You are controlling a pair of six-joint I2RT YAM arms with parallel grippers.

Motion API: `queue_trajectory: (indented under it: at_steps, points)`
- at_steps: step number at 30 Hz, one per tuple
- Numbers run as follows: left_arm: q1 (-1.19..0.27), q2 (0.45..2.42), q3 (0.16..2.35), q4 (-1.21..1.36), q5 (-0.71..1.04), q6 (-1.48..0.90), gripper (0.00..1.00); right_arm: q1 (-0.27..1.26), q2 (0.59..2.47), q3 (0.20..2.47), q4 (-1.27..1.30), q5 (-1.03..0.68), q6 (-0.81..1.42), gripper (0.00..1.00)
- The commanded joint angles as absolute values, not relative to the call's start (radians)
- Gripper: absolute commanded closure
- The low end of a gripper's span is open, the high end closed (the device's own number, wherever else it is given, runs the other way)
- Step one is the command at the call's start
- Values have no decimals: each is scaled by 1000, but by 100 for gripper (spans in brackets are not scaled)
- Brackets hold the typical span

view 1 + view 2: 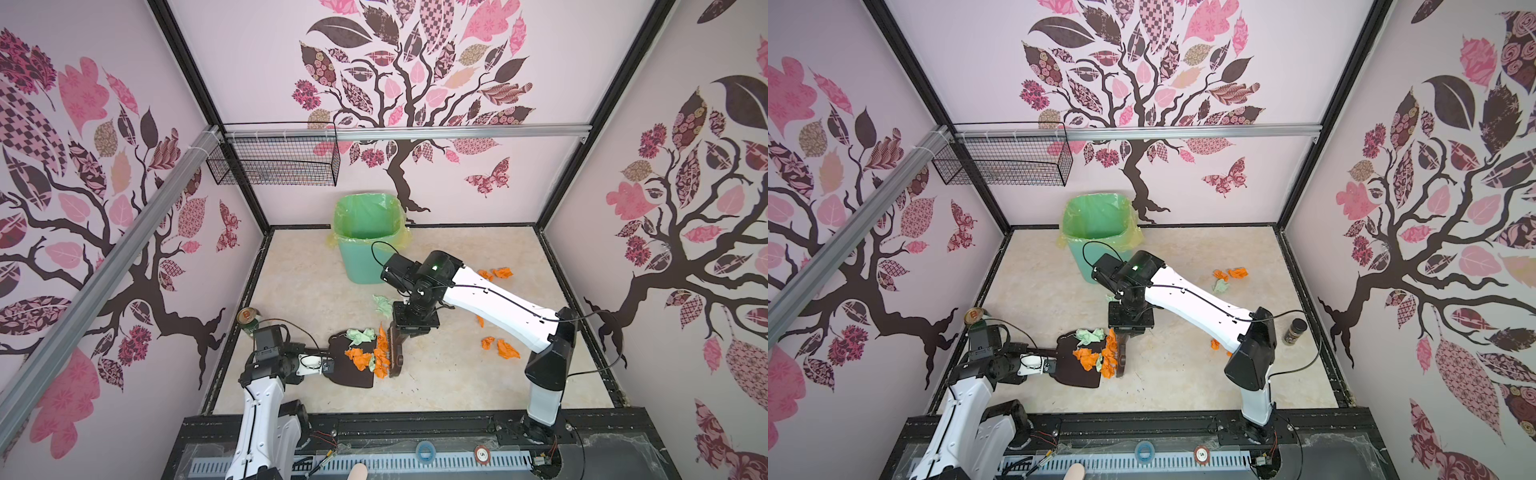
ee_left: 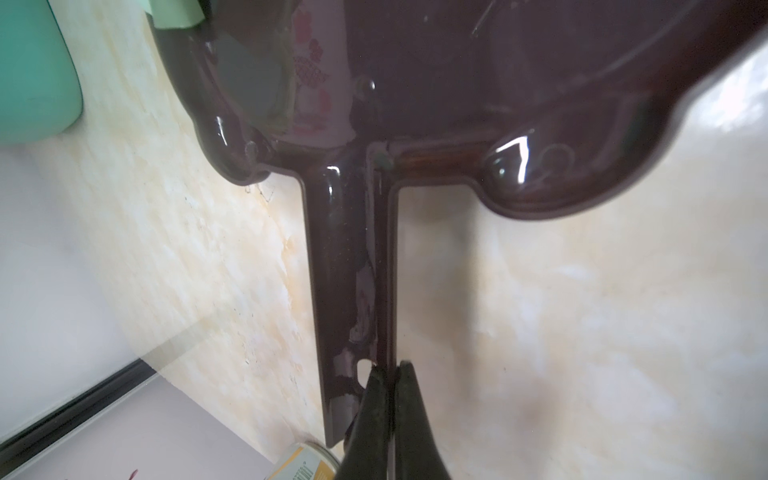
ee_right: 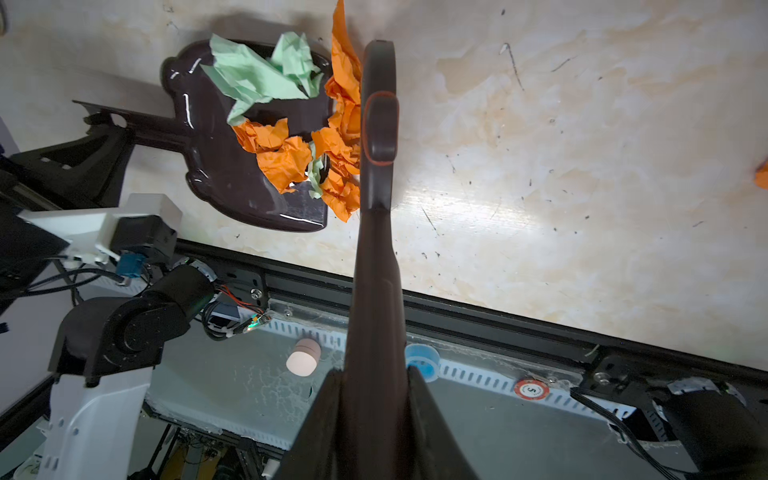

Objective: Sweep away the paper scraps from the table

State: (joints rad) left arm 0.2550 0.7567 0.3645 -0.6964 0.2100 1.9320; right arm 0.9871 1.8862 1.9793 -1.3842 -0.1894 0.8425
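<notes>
A dark brown dustpan (image 1: pixel 347 376) lies flat on the table (image 1: pixel 307 299), and my left gripper (image 2: pixel 388 368) is shut on the thin rib of its handle (image 2: pixel 349 270). Orange and mint paper scraps (image 1: pixel 370 355) are heaped on the pan and at its mouth (image 3: pixel 282 158). My right gripper (image 3: pixel 376 372) is shut on the handle of a dark brush (image 3: pixel 378 124), whose head presses against the pile's right side (image 1: pixel 397 353). Loose scraps lie farther off: a green one (image 1: pixel 383 305) and orange ones (image 1: pixel 500 273) (image 1: pixel 507 349) to the right.
A green bin (image 1: pixel 368 241) with a yellow-green liner stands at the back centre. A can (image 1: pixel 248 318) sits by the left wall behind my left arm. A spice jar (image 1: pixel 1295 330) stands near the right edge. A wire basket (image 1: pixel 274 160) hangs on the back wall.
</notes>
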Motion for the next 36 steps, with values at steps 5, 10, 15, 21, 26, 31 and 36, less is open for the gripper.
queue_trajectory:
  at_steps: [5,10,15,21,26,31,36]
  points:
    - [226,775,348,-693,206,1886,100,1009,1967,2070,-1339,-216,855,100]
    - [222,800,363,-687,206,1869,100,1011,1953,2093,-1348,-208,865,100]
    - [222,852,404,-667,216,1825,100,1011,1890,2051,-1357,-176,886,100]
    - [222,912,488,-693,239,1779,100,1007,1794,2001,-1388,-106,906,100]
    - [223,899,527,-690,271,1746,100,961,1676,1959,-1412,-47,919,100]
    - [222,894,549,-698,305,1722,100,904,1522,1826,-1384,-25,938,100]
    - [223,889,609,-760,308,1714,100,875,1409,1713,-1360,14,948,100]
